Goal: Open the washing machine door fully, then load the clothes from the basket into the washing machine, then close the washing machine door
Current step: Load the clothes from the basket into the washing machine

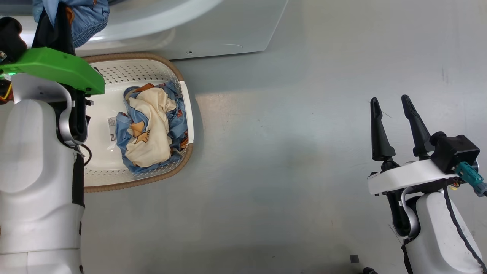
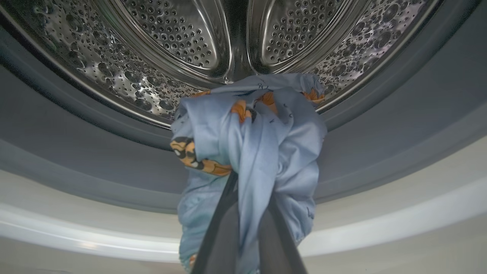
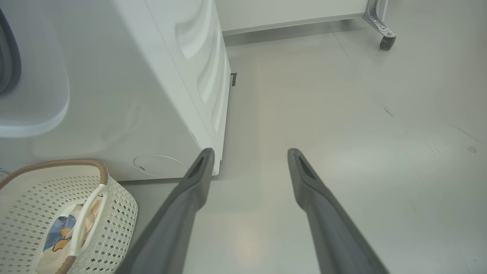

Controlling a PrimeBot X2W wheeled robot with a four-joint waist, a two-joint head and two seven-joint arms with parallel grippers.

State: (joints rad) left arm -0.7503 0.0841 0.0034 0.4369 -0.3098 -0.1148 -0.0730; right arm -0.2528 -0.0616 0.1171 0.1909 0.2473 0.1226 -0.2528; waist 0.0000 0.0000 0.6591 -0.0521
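Note:
My left gripper (image 2: 248, 182) is shut on a light blue garment (image 2: 251, 140) with orange prints. It holds the garment in front of the washing machine's steel drum (image 2: 163, 45), just above the grey gasket (image 2: 380, 129). In the head view the same garment (image 1: 85, 17) hangs at the top left against the washing machine (image 1: 228, 30). More clothes (image 1: 150, 125), cream and blue, lie in the basket (image 1: 188, 114) on the floor below the machine. My right gripper (image 1: 392, 102) stands open and empty over bare floor, far right of the basket. The washing machine door is out of view.
The basket (image 3: 114, 205) stands close against the washer's white front (image 3: 152, 95). Grey floor stretches to the right of them. A caster wheel (image 3: 386, 41) of a white cabinet sits at the far back.

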